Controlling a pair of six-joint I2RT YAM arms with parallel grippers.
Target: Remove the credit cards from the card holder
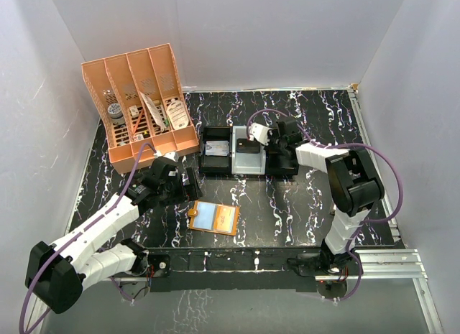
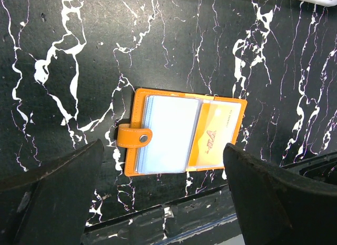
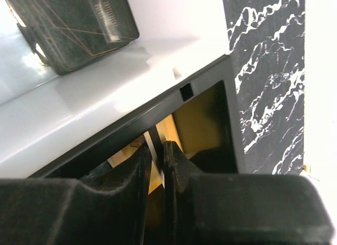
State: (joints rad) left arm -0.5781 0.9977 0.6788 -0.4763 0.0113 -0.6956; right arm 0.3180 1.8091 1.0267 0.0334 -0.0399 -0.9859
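Note:
The orange card holder (image 1: 213, 217) lies open and flat on the black marbled table near the front edge. In the left wrist view the card holder (image 2: 138, 105) shows pale blue cards (image 2: 166, 134) stacked on its left half and a yellow card (image 2: 216, 134) on its right half. My left gripper (image 1: 188, 184) hangs open and empty above it (image 2: 162, 150). My right gripper (image 1: 277, 149) is over the back tray's right compartment. Its fingers (image 3: 179, 166) are letting go of a thin card (image 3: 156, 153) seen edge-on.
A black divided tray (image 1: 215, 169) stands at the back centre, its white section (image 3: 131, 81) holding a small black card (image 3: 73, 29). A gold-coloured card (image 3: 197, 118) lies in the right compartment. A large orange slotted organizer (image 1: 140, 104) stands at the back left.

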